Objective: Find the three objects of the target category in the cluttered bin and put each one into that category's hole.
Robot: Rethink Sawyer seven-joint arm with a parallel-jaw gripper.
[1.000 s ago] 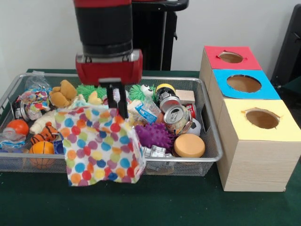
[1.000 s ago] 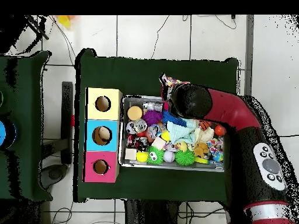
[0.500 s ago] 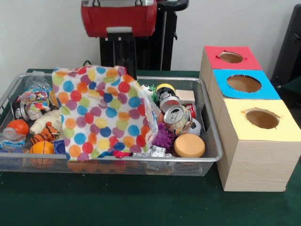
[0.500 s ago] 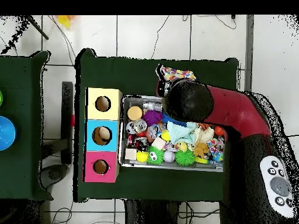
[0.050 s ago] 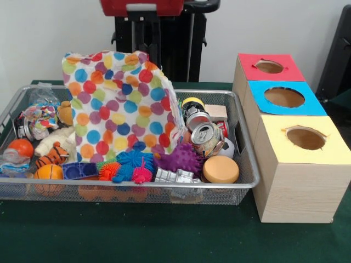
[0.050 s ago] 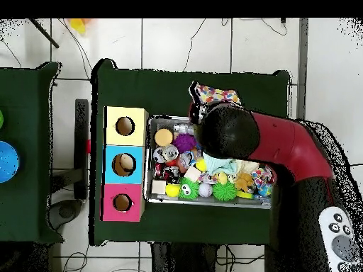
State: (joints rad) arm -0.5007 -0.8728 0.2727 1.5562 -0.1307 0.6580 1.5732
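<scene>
A polka-dot cloth (image 5: 118,104) hangs lifted over the left-middle of the wire bin (image 5: 164,186), with its lower edge above the toys. My gripper (image 5: 143,49) is at the top of the front view, shut on the cloth's upper edge. In the overhead view the arm (image 6: 227,131) hides the gripper, and a corner of the cloth (image 6: 216,93) shows beyond the bin's front rim. Under the cloth lie a blue spiky toy (image 5: 133,160), a purple spiky ball (image 5: 181,158) and a blue block (image 5: 79,170). Three boxes with holes stand beside the bin: red (image 5: 269,66), blue (image 5: 284,97), yellow (image 5: 305,138).
Crushed cans (image 5: 205,137), an orange disc (image 5: 220,169), a wooden block (image 5: 216,112), a tiger plush (image 5: 52,155), a basketball (image 5: 49,172) and an orange ball (image 5: 21,147) crowd the bin. Green felt (image 5: 164,235) covers the table in front.
My gripper has risen, pulling the polka-dot cloth up from over the bin's front rim. Blue and purple spiky toys and a blue block beneath it now show.
</scene>
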